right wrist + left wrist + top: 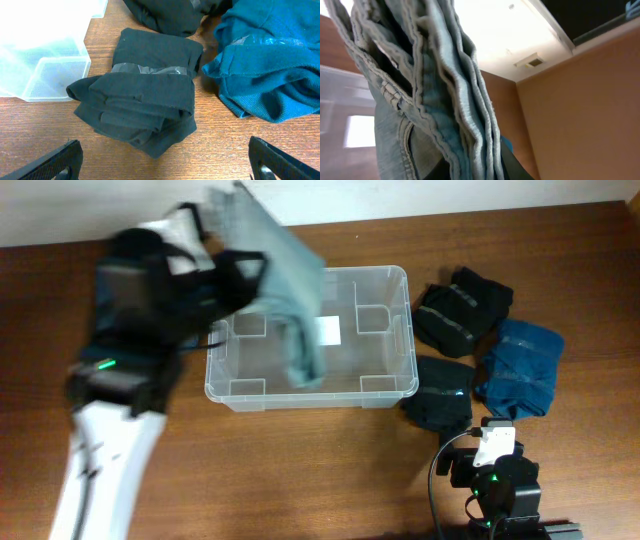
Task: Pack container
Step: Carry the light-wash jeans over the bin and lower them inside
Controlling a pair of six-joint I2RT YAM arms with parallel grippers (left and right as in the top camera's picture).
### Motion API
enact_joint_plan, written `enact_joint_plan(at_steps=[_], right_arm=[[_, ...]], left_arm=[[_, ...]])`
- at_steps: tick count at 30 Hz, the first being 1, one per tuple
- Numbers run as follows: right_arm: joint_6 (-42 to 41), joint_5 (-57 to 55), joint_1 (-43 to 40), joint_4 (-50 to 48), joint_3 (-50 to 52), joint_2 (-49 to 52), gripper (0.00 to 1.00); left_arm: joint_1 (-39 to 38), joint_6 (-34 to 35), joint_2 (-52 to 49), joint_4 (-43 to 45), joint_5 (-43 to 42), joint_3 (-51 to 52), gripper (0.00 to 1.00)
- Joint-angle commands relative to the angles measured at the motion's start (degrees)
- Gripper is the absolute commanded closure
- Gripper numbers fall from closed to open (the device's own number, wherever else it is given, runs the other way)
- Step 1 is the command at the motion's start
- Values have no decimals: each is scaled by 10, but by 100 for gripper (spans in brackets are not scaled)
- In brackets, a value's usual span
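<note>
The clear plastic container (390, 330) sits mid-table with a white label (329, 329) on its base. My left gripper (235, 275) is shut on light blue jeans (295, 300) and holds them above the container's left half; the cloth hangs down into it. In the left wrist view the jeans (435, 90) fill the left and middle of the frame and hide the fingers. My right gripper (165, 162) is open and empty, low over the table just in front of a folded black garment (142, 100). The container's corner (45, 45) shows at its left.
Right of the container lie two black folded garments (462, 308) (440, 395) and a blue one (520, 365), also in the right wrist view (270, 60). The right arm's gripper and wrist are at the front right.
</note>
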State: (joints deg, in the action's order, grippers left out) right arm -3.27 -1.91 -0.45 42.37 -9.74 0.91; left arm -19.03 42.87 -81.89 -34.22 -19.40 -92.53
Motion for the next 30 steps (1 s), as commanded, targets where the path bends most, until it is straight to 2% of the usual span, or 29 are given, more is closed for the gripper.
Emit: enact_joint_plan(at_steps=[1,5,13,19,24,30], right_arm=[[-6,-1,-4,2,5,-4,2],[-7,-1,-4,2,5,-4,2],[-7,-1,-4,2,5,-4,2],[-6,-1,-4,2,5,-4,2],[-6,-1,-4,2,5,-4,2],[-6,-1,-4,2,5,-4,2]], left_arm=[[-62,51,-42,24,104,-7,99],[-96,80,-98,42,115,-7,99],[-122,93,-182,68,119,-7,99],[-128,103,-188,68,121,-6,99],[-146,107,-188,65,172,-6,99],[-175,133,-197,68,181,-6,100]])
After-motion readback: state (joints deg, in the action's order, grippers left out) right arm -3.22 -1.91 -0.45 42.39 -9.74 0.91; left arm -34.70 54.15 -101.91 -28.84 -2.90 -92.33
